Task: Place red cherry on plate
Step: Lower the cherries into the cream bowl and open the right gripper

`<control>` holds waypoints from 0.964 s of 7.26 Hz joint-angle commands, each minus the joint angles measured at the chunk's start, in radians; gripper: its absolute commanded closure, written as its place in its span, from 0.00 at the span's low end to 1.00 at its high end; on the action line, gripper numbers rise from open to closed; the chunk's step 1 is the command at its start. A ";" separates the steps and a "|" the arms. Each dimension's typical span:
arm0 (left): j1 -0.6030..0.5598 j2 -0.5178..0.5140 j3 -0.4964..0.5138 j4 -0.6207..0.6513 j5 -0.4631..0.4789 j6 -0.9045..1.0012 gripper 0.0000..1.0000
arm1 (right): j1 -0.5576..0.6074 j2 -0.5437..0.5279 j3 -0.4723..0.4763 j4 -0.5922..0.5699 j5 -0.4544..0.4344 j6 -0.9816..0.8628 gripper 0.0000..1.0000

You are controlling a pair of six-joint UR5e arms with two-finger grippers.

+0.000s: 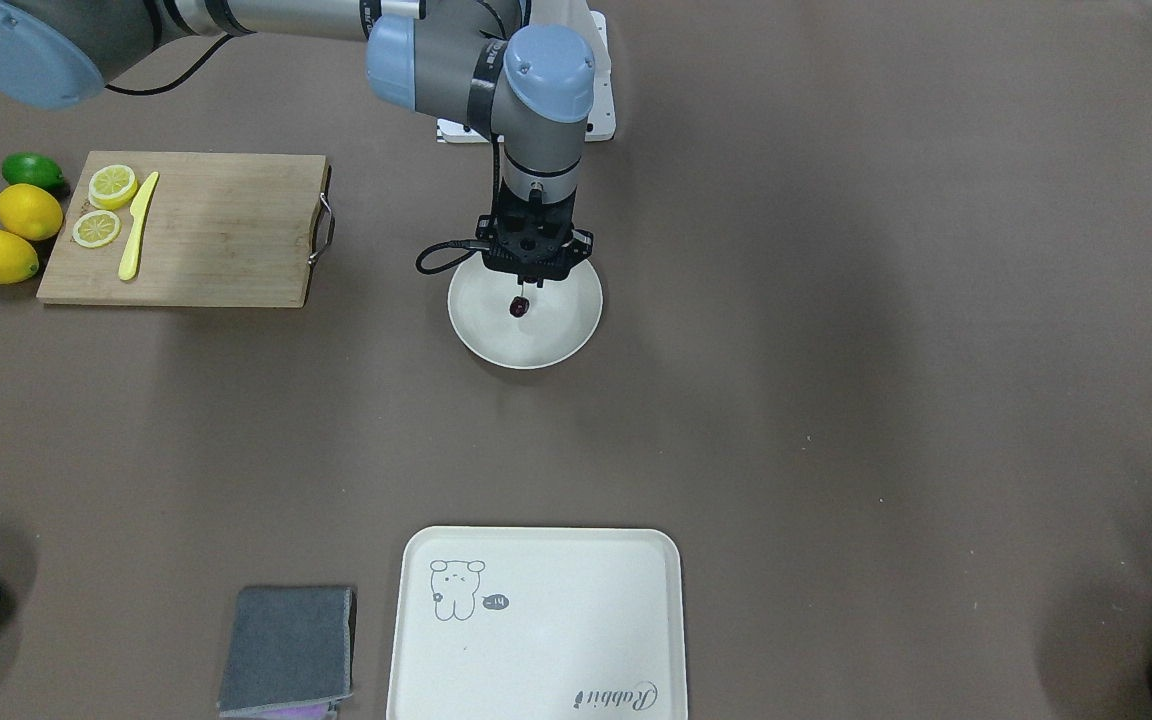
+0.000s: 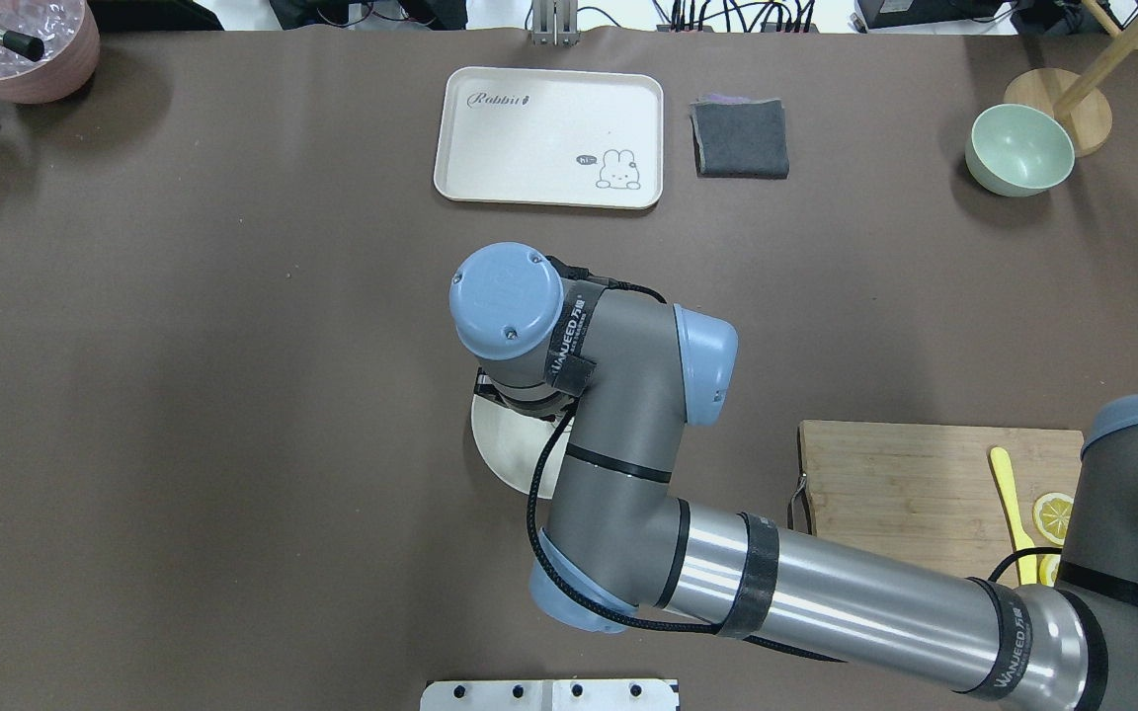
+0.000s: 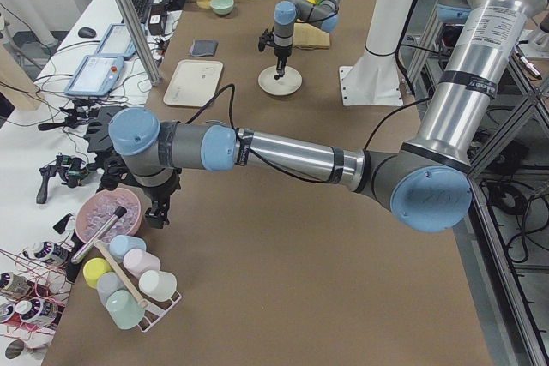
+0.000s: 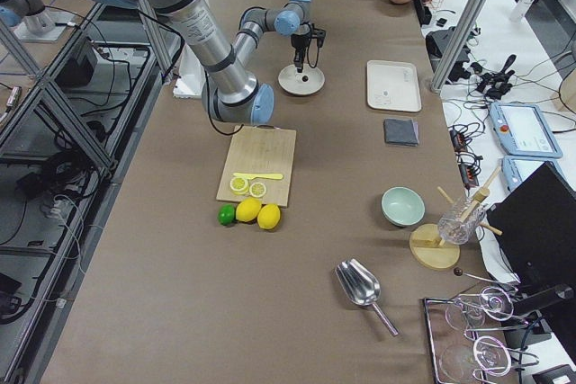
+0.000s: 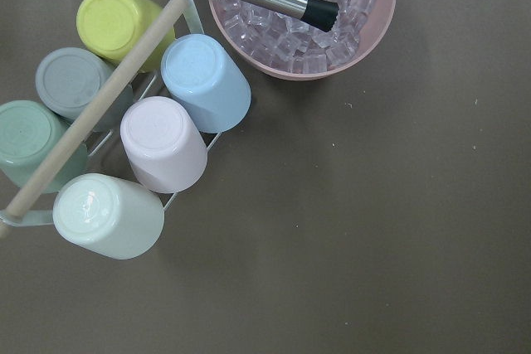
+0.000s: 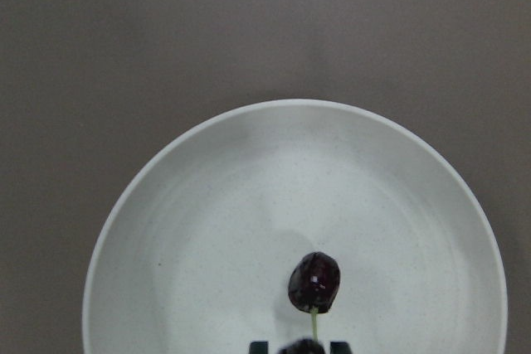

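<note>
In the right wrist view, the right gripper (image 6: 299, 346) has its jaws drawn in narrowly on the red cherry (image 6: 314, 282). One fruit is pinched between the tips, and the other hangs on its stem at 12 o'clock from them, over the plate (image 6: 232, 221), near its centre. We cannot tell whether it touches the dish. We read "Rabbit" on the cream tray (image 1: 556, 640), which lies at 6 o'clock from the plate in the front-facing view. A folded grey cloth (image 1: 288, 648) lies at 7 o'clock and a wooden cutting board (image 1: 216, 235) with lemon slices (image 1: 113, 186) at 10. From overhead, the right arm (image 2: 628, 425) hides most of the plate. The left gripper (image 3: 157, 210) hangs beside a pink bowl of ice cubes (image 5: 307, 18); how its jaws stand, we cannot tell.
</note>
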 commanded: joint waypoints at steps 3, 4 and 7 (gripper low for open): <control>0.002 0.001 0.007 0.001 0.001 -0.001 0.02 | -0.020 -0.005 0.001 0.032 -0.007 -0.018 0.00; 0.002 0.001 0.007 0.001 0.001 -0.001 0.02 | -0.004 -0.005 0.037 0.026 0.005 -0.024 0.00; 0.002 0.007 -0.001 0.001 -0.002 0.002 0.02 | 0.132 -0.150 0.427 -0.216 0.123 -0.160 0.00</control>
